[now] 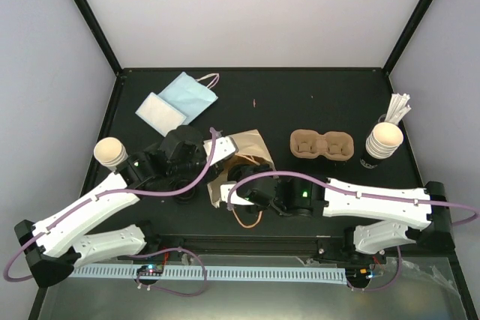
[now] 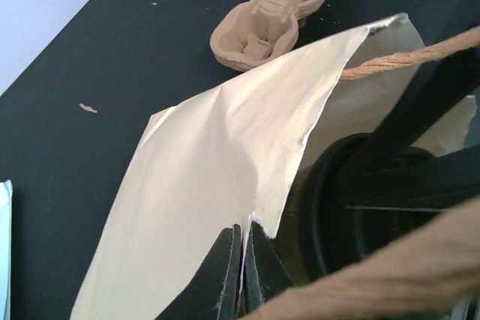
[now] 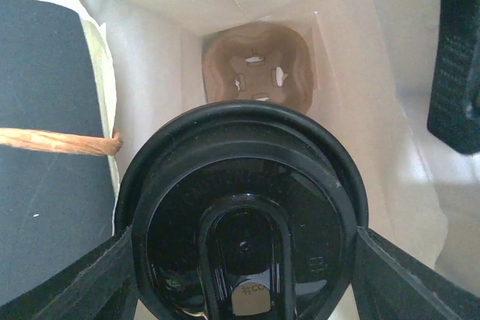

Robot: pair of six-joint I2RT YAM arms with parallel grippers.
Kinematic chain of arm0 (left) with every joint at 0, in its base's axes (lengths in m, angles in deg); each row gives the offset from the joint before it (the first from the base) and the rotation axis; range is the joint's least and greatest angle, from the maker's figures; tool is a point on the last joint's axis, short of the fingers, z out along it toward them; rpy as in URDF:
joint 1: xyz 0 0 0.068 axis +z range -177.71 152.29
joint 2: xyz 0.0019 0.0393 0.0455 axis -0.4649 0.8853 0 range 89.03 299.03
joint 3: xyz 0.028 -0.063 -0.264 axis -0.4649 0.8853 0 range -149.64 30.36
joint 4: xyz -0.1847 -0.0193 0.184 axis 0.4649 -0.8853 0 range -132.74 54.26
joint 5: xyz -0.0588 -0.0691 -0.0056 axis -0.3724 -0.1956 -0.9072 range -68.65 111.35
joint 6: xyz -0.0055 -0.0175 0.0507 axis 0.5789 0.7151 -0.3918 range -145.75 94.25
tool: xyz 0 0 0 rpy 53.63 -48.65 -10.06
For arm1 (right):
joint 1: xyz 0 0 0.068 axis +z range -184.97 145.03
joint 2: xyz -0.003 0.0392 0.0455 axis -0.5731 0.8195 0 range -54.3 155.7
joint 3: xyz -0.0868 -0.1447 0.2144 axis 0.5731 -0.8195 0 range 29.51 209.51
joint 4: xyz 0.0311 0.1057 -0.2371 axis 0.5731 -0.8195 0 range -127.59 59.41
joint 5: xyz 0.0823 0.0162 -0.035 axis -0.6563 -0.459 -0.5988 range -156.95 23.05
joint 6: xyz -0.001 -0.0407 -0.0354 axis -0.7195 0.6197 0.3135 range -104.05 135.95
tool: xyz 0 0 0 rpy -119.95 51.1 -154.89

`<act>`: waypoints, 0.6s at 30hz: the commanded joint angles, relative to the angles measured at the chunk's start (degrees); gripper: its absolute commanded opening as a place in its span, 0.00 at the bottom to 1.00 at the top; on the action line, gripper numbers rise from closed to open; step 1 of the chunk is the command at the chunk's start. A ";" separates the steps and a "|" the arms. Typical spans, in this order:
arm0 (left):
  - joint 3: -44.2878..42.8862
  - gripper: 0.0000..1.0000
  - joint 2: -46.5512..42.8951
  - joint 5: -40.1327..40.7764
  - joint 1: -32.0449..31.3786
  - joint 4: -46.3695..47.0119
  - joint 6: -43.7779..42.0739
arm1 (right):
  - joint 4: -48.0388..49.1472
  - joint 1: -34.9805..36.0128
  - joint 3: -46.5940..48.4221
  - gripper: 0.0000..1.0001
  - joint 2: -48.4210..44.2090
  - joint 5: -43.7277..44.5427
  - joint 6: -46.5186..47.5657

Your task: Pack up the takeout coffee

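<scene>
A stack of cream paper cups [image 1: 110, 151] sits alone by the table's left edge. The left claw [image 2: 241, 275] is pinched tight on the edge of the paper bag [image 2: 217, 185], to hold its mouth wide. The right claw [image 3: 247, 260] hugs the black-lidded coffee cup [image 3: 244, 177] at the bag's mouth, in the table's middle, aimed at the brown tray [image 3: 259, 73] inside.

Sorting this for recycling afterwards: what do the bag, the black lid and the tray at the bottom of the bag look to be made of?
Bag: thin paper, matt tan outside, whitish inside; it creases sharply. Lid: black plastic, likely; glossy, with moulded ridges and reflections. Tray: moulded paper pulp, it seems; dull brown, soft-edged, with punched slits.
</scene>
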 commanded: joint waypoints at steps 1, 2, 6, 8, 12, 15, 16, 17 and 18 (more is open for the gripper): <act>0.67 0.02 -2.18 -3.10 -1.09 1.75 0.50 | 3.31 0.55 -0.37 0.56 1.90 1.92 1.00; 0.82 0.01 -2.36 -3.18 -1.17 1.82 0.59 | 3.56 0.87 -0.47 0.56 2.19 1.96 0.78; 1.44 0.02 -3.08 -3.66 -1.39 1.84 0.94 | 4.98 2.67 -1.53 0.56 2.76 2.33 -0.23; 1.75 0.02 -3.29 -3.99 -1.48 1.81 1.19 | 5.30 3.60 -1.89 0.56 3.09 2.39 -1.32; 2.41 0.01 -4.01 -4.52 -1.72 1.76 1.38 | 5.70 4.72 -2.98 0.56 3.07 3.28 -2.86; 2.93 0.02 -4.64 -5.29 -1.92 1.77 1.47 | 5.76 4.80 -3.75 0.56 2.61 4.89 -3.58; 3.05 0.02 -4.82 -5.50 -2.04 1.72 1.55 | 5.87 4.81 -4.03 0.56 2.29 5.41 -3.77; 3.20 0.01 -5.00 -5.65 -2.13 1.71 1.69 | 6.14 4.79 -4.46 0.56 1.98 6.13 -3.97; 3.31 0.02 -5.13 -5.71 -2.25 1.60 1.78 | 6.53 4.80 -4.85 0.56 1.58 6.85 -4.05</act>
